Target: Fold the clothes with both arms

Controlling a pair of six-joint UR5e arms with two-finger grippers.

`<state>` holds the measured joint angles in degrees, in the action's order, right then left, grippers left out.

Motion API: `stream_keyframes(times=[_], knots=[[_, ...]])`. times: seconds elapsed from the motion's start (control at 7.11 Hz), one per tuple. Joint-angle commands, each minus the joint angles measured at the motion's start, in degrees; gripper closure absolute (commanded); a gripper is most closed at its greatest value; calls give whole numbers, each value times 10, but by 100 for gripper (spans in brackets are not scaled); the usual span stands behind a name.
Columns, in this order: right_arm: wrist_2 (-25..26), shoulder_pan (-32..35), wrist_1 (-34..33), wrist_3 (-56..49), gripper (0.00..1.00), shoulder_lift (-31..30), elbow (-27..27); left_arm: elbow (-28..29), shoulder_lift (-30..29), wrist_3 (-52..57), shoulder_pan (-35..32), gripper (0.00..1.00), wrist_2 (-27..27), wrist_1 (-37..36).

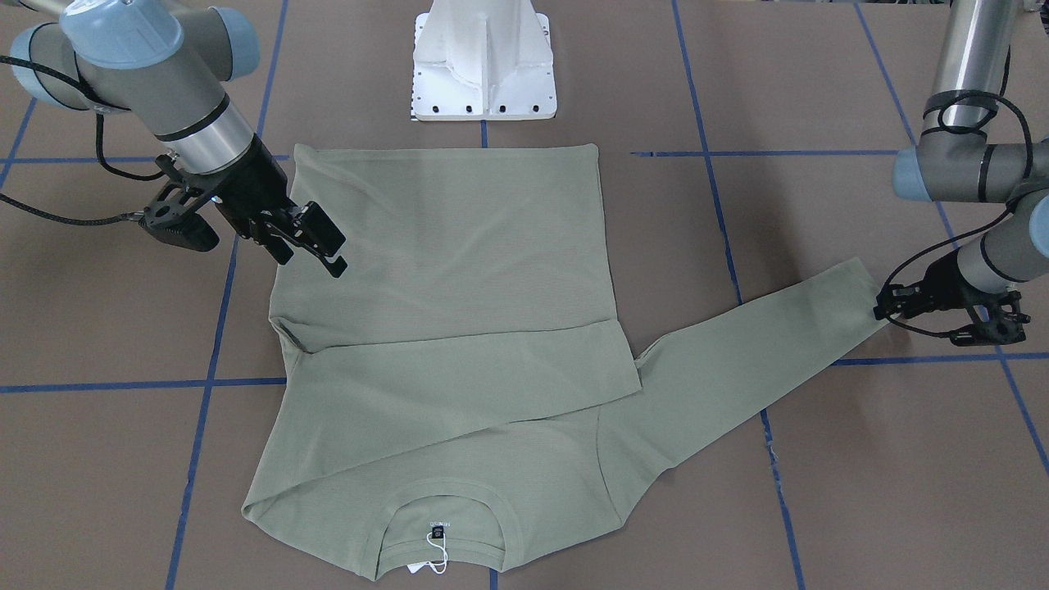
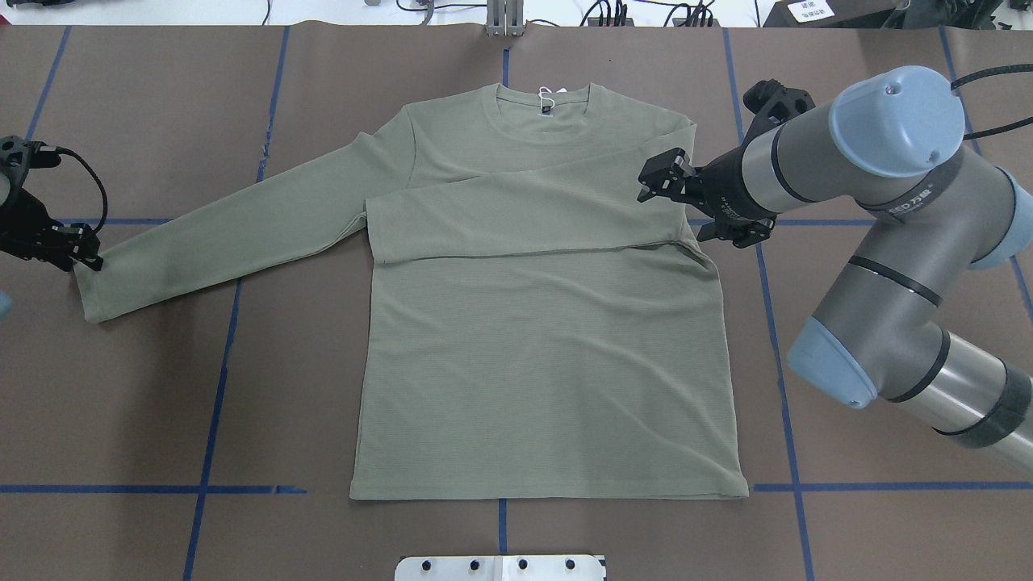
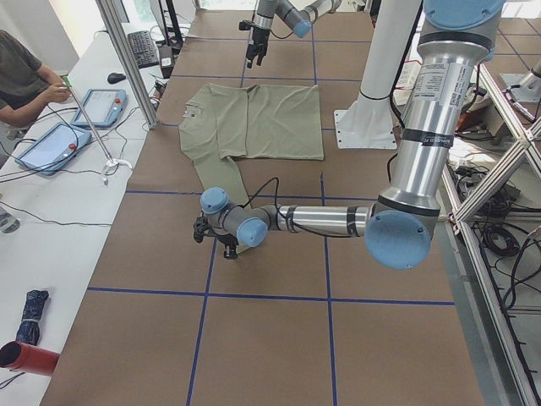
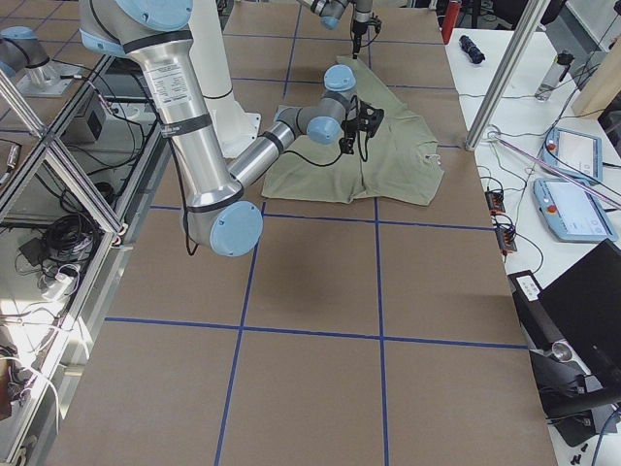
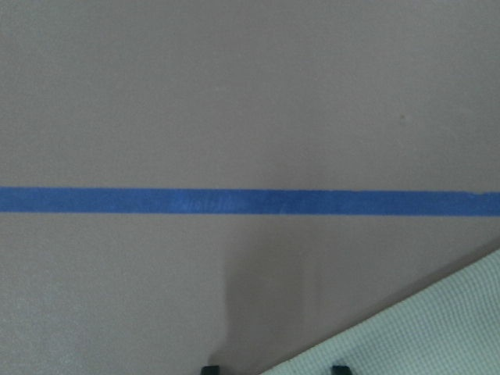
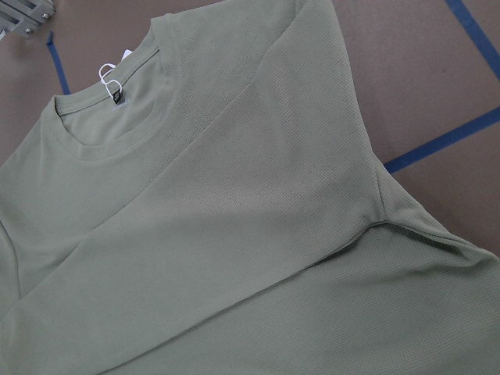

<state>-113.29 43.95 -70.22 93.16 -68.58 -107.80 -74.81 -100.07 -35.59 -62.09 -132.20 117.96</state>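
- The shirt (image 2: pixel 549 347) lies flat on the table (image 2: pixel 161 420), collar (image 2: pixel 549 121) away from the robot; one sleeve (image 2: pixel 516 218) is folded across the chest, and the other sleeve (image 2: pixel 242 226) stretches out on the left arm's side
- The left gripper (image 2: pixel 81 257) sits low at the cuff (image 2: pixel 89 290) of the outstretched sleeve; the wrist view shows its fingertips (image 5: pixel 337 368) apart with the cloth's edge between them, so it reads as open with nothing pinched yet
- The right gripper (image 2: pixel 655 176) hovers above the shoulder by the folded sleeve, jaws apart and empty
- The step in hand looks like taking the cuff and laying this sleeve over the chest
- To do it well, close on both layers of the cuff, in from the edge and not on a bare corner, since thin knit may slip out
- Lift only enough to clear the table, then carry the cuff in an arc across the body so the crease falls at the shoulder seam
- Dragging low would likely tug the body askew and rumple the folded sleeve
- Lay the sleeve down flat before letting go
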Motion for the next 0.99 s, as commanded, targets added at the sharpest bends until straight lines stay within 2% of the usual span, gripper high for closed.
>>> stream_keyframes(times=[0.0,0.28,0.56,0.7,0.84], knots=[[0,-1,0,0,0,-1,3,-5,0,0,0,100,-2,0],[1,-1,0,0,0,-4,3,-37,14,-1,0,100,-5,-5],[-10,17,0,-6,0,-9,-3,-143,-1,-47,4,100,-68,-74],[-19,35,1,-10,0,-30,-8,-167,-52,-118,4,100,-85,-76],[-54,73,3,-50,0,-60,-15,-168,-111,-187,24,100,-85,-75]])
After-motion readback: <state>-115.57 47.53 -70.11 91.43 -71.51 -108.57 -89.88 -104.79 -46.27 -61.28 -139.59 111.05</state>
